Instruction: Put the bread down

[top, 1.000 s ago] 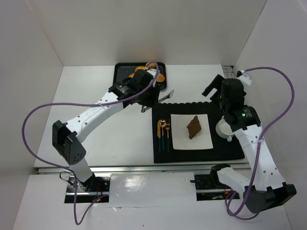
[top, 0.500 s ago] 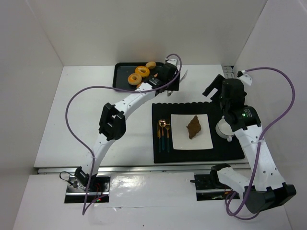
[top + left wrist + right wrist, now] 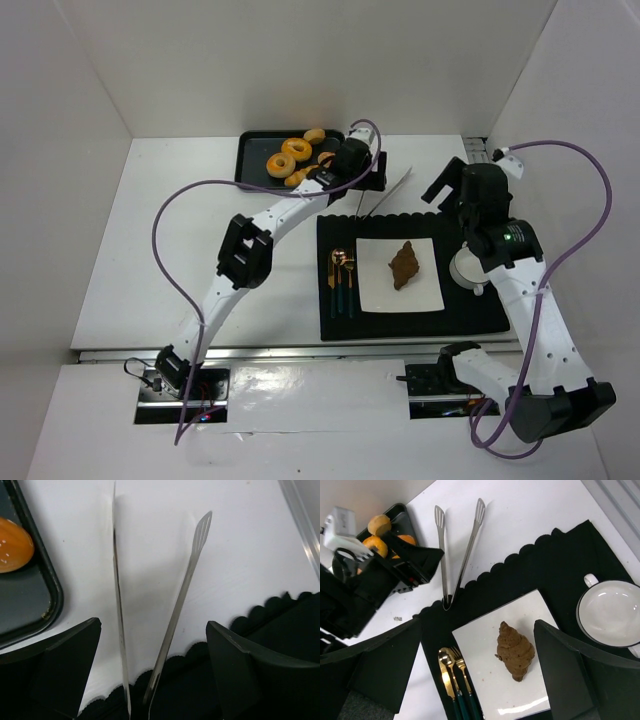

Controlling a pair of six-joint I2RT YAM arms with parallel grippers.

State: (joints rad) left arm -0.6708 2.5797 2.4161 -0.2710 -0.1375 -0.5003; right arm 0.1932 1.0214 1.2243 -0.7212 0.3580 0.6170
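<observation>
The bread (image 3: 405,265), a dark brown lumpy pastry, lies on a white square plate (image 3: 375,290) on the black mat. It also shows in the right wrist view (image 3: 515,650), on the same plate (image 3: 480,685). My right gripper (image 3: 447,182) hangs open and empty above the mat's far right; in its wrist view (image 3: 481,669) the bread sits between its spread fingers, far below. My left gripper (image 3: 372,180) is open at the mat's far edge. Metal tongs (image 3: 386,192) lie on the table between its wide-apart fingers (image 3: 65,670), just released.
A black tray (image 3: 248,165) with golden ring doughnuts (image 3: 282,163) stands at the back left. A gold spoon and fork (image 3: 342,280) lie left of the plate. A white cup (image 3: 468,268) stands on the mat's right side. White walls enclose the table.
My left arm swung right from the tray to the mat's far edge and stretched out. The tongs came along and now lie on the table. My right arm has not moved.
</observation>
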